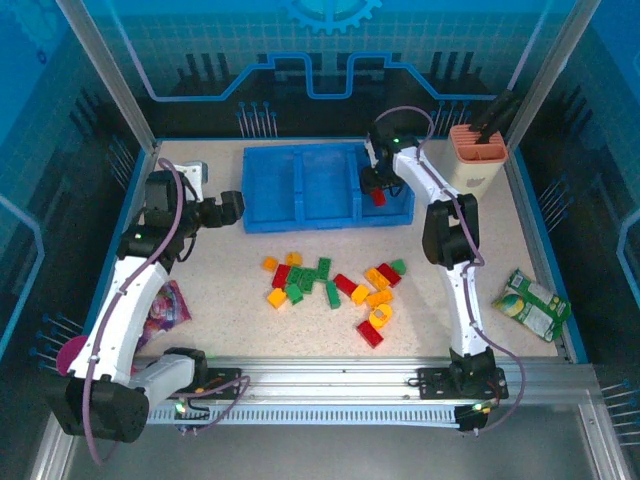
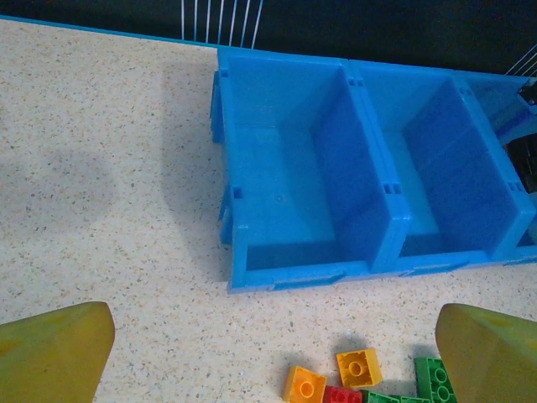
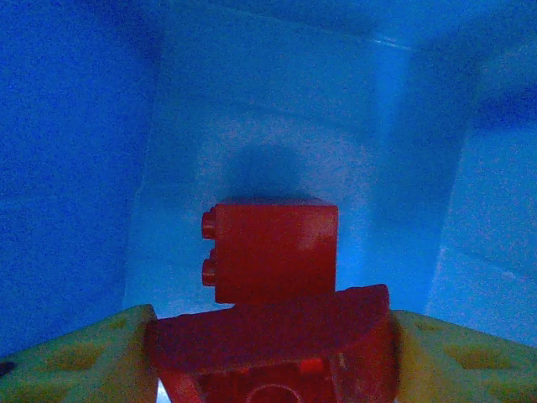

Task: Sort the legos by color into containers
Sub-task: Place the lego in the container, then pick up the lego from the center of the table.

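In the overhead view the blue tray (image 1: 300,226) sits in the upper middle of the frame. The right gripper (image 1: 376,190) reaches down into the compartment (image 1: 398,207) at the tray's right-hand end. That fits a drop-off: this bin looks to be the one chosen for red.

In the right wrist view, a red brick (image 3: 268,348) fills the gap between the two yellow fingers (image 3: 80,365) at the bottom of the frame and touches both. The gripper has hold of it at about half its spread. I cannot tell whether the grip is firm or easing. A second red block (image 3: 270,252) shows just above it in the frame, touching it, studs to the left, with blue floor and walls all round. I cannot tell whether it lies loose on the floor or is joined to the held brick.

The left gripper (image 1: 232,206) hangs to the left of the tray with its fingers (image 2: 50,357) spread as wide as they go and nothing between them. Its camera looks over the tray's left and middle compartments, both bare. It seems parked clear of the working arm.

The loose bricks (image 1: 330,285), red, green and orange-yellow, lie scattered on the table in the middle of the overhead frame, below the tray. Most of the sorting is yet to do.
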`<state>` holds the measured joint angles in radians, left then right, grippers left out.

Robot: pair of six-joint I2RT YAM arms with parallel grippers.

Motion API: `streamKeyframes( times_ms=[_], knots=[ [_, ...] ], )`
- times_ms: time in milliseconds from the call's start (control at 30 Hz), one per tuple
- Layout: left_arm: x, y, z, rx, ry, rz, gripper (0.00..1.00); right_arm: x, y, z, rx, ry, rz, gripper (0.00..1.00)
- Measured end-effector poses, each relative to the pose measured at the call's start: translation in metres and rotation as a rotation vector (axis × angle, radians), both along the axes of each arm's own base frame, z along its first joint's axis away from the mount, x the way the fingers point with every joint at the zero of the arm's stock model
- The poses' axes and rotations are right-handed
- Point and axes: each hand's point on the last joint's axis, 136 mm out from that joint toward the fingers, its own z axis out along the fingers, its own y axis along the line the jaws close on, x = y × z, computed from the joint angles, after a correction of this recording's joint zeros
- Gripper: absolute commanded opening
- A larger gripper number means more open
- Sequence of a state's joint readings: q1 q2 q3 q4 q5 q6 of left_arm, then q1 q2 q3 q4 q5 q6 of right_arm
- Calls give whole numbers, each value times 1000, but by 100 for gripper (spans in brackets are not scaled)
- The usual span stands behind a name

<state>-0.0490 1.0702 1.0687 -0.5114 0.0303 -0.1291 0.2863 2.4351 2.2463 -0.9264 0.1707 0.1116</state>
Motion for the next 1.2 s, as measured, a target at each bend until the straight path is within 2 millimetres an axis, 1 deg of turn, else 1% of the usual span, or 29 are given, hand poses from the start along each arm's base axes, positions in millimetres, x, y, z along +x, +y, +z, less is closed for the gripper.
streamKeyframes(
  times_ms=[67,300,367,467,567,667,733,800,867,900,967,1033,1133,1200],
  knots=[
    [0,0,0,0,0,0,100,0,-1,0,3,2,-2,74],
    [0,0,0,0,0,0,99,-1,0,5,35,1,-11,77],
    [0,0,0,0,0,0,99,-4,0,11,39,-3,-10,75],
    [0,0,0,0,0,-1,99,-14,-1,29,47,-13,-6,73],
    [0,0,0,0,0,-1,99,-32,-5,53,54,-30,-8,73],
    [0,0,0,-1,0,-1,99,-61,-11,74,64,-41,-14,71],
    [0,0,0,-1,0,-1,99,-84,-16,85,70,-45,-23,69],
    [0,0,0,-2,0,-2,99,-108,-18,87,74,-35,-29,66],
    [0,-1,0,-3,-1,-4,99,-132,-21,80,75,-10,-38,64],
    [0,-1,0,-5,-1,-6,99,-146,-22,74,73,11,-44,63],
    [0,-2,0,-8,-1,-11,99,-171,-26,57,67,58,-59,61],
    [0,-3,1,-11,-2,-16,99,-195,-30,36,65,120,-82,60],
    [0,-4,2,-16,-6,-21,100,-221,-35,7,69,199,-119,60],
    [1,-5,3,-20,-10,-25,99,-231,-36,-7,75,229,-137,60]
  ],
)
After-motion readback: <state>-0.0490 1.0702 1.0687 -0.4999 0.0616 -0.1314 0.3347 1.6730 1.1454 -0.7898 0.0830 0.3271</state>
